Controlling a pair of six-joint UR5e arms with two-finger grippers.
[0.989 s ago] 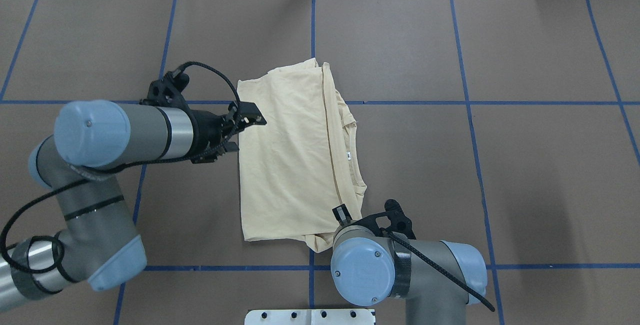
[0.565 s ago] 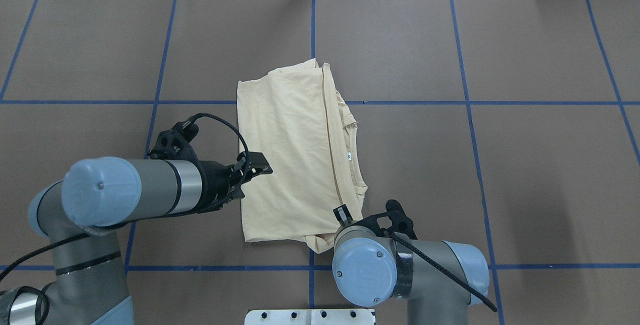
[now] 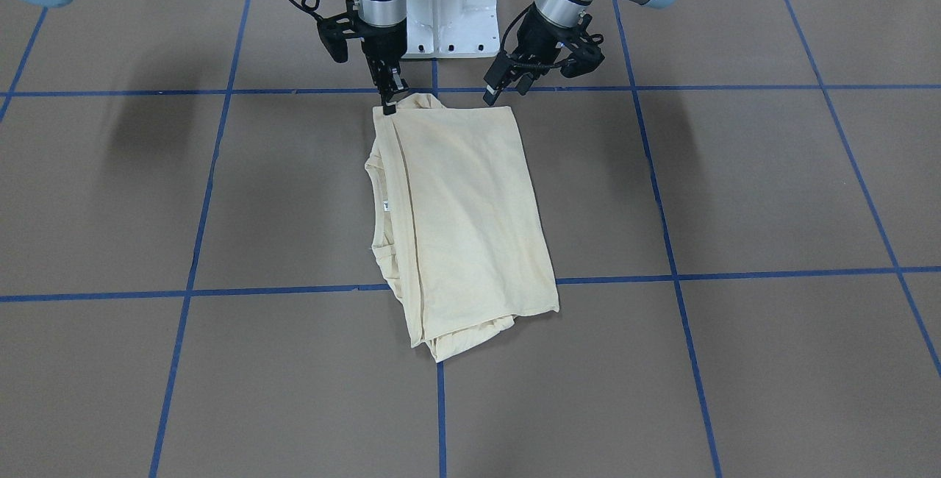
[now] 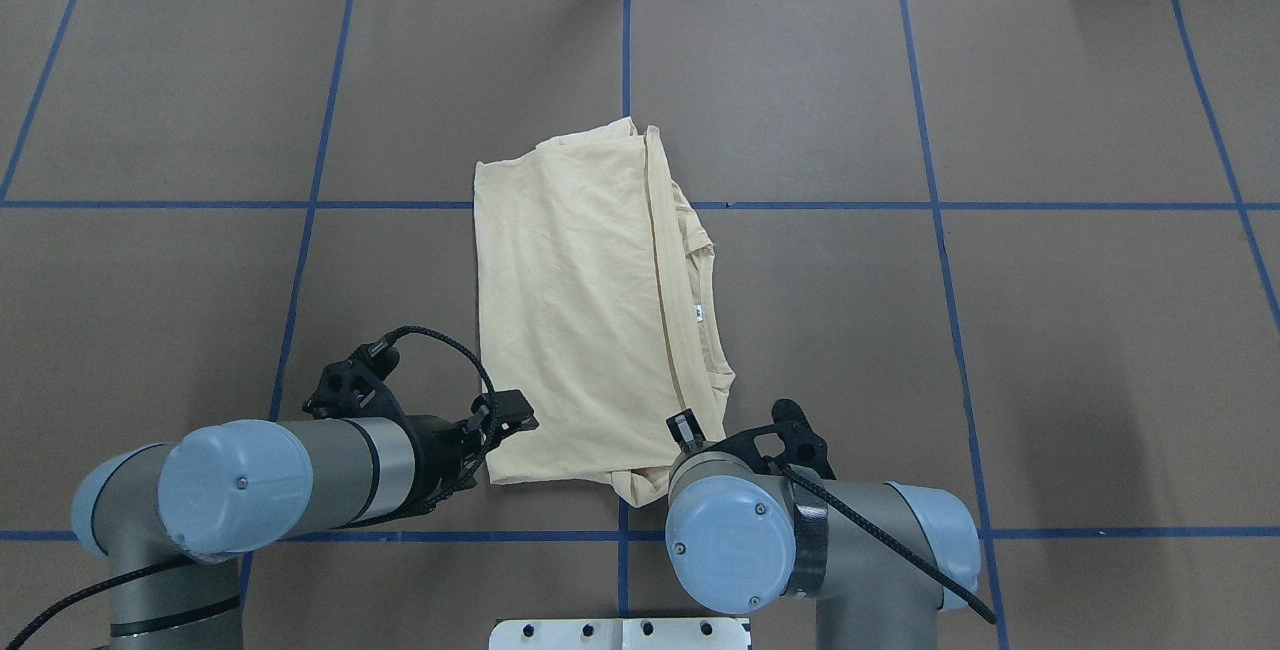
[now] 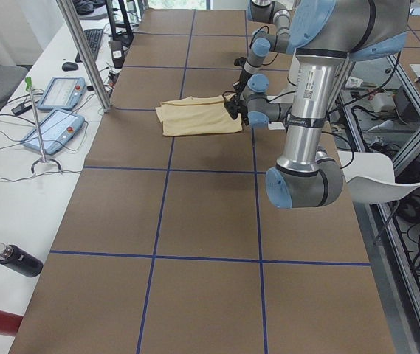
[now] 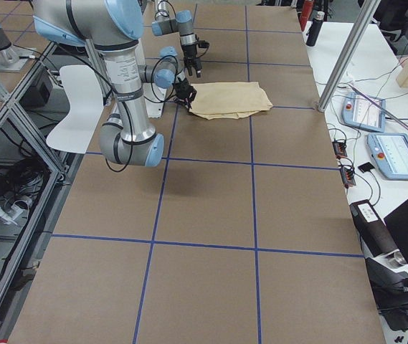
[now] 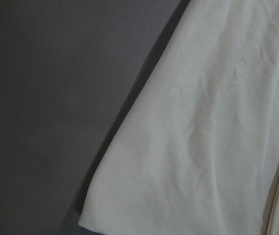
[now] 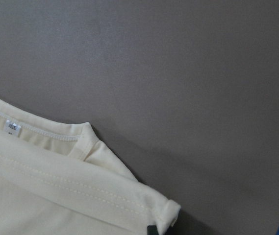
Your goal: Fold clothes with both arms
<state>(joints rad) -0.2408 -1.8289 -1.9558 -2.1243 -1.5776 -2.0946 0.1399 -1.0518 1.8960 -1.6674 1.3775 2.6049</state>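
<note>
The clothes are one pale cream shirt (image 4: 580, 310), folded lengthwise on the brown table, its print hidden and its white neck tag (image 4: 696, 309) showing. In the front view the shirt (image 3: 463, 206) runs away from the robot. My right gripper (image 3: 387, 103) is shut on the shirt's near right corner; from overhead this gripper (image 4: 685, 425) is mostly hidden under its wrist. My left gripper (image 3: 506, 92) hovers open just off the near left corner, and overhead the gripper (image 4: 503, 442) sits at that hem corner. The left wrist view shows cloth and bare table, the right wrist view the collar (image 8: 56, 186).
The white pedestal base (image 3: 448, 7) stands just behind both grippers. Blue tape lines grid the table (image 4: 1000, 330). Beyond the table's far edge, a white bench carries control tablets (image 5: 58, 107), cables and a metal post (image 5: 84, 55). A white chair (image 5: 372, 177) sits behind the robot.
My left arm has drawn back toward the robot along the shirt's left edge, from its far half to the near left corner. The right arm and the shirt have not moved.
</note>
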